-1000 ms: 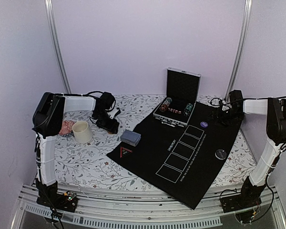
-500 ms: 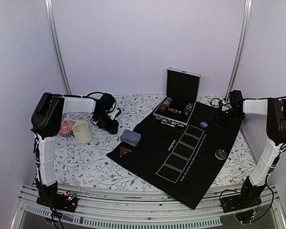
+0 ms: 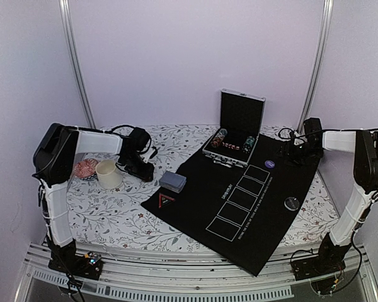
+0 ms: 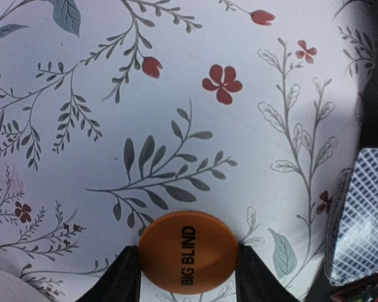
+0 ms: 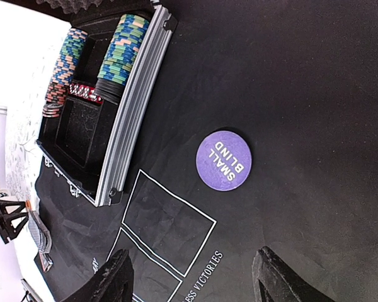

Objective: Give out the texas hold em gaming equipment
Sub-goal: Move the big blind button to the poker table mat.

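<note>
From above, the left tool (image 3: 142,168) is seen low near the surface's (image 3: 113,214) left edge, beside the cream cup (image 3: 108,173). The card deck (image 3: 172,181) lies at the black mat's (image 3: 189,211) left corner.

At the left wrist, the orange disc (image 4: 189,251) is gripped between the nearly closed fingers (image 4: 123,280).

At the right wrist, the right tool (image 5: 192,258) is spread wide and empty above the mat, near the purple disc (image 5: 223,160) and the chip case (image 5: 94,126).

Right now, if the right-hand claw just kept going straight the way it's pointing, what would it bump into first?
Probably the purple SMALL BLIND button on the black mat, almost straight ahead of the right gripper; depth is hard to judge.
</note>
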Available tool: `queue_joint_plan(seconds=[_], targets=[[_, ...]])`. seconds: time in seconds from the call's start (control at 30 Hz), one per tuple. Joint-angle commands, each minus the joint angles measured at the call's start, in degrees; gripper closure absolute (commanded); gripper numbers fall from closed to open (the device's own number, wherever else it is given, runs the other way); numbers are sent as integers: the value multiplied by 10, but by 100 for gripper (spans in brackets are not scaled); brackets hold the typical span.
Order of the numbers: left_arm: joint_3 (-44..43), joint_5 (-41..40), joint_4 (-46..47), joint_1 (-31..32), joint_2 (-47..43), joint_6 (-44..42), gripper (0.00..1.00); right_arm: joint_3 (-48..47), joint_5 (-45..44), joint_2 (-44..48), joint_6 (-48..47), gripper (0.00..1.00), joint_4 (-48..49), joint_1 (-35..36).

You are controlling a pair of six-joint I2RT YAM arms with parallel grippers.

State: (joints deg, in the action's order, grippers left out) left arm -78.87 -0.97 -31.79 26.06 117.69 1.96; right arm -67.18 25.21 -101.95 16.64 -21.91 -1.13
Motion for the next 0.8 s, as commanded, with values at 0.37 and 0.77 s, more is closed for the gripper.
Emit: queue_joint_plan(seconds=[0.37, 0.77], targets=[[91, 26, -68, 47, -81, 30, 56, 16, 8, 33, -5, 33, -3, 4], [109, 50, -62, 58, -114, 36, 56, 22, 9, 40, -6, 34, -5, 5]])
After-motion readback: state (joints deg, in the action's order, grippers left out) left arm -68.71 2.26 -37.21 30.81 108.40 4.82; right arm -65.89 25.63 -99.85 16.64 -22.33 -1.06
